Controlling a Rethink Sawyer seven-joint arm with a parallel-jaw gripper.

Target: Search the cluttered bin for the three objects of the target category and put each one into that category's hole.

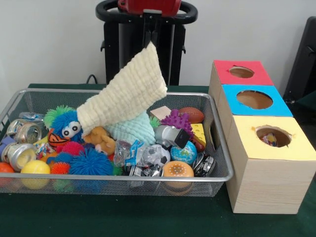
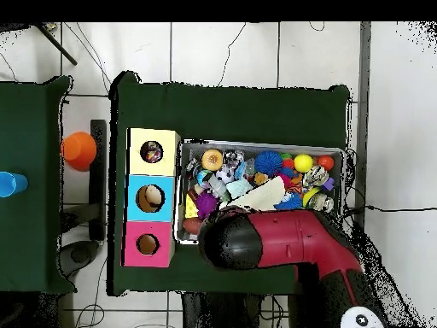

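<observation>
Yellow-top box point(image 1: 269, 163) nearest, hole point(image 1: 273, 136) showing confetti piece inside. Gripper point(image 1: 149, 39) clenched on cream cloth point(image 1: 129, 94), lifted over bin point(image 1: 113, 178). No confetti pieces visible below jaws; likely light, floppy, pinch any fold.

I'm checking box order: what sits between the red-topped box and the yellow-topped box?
The blue-topped box sits between them, touching both; front and overhead views show it.
</observation>
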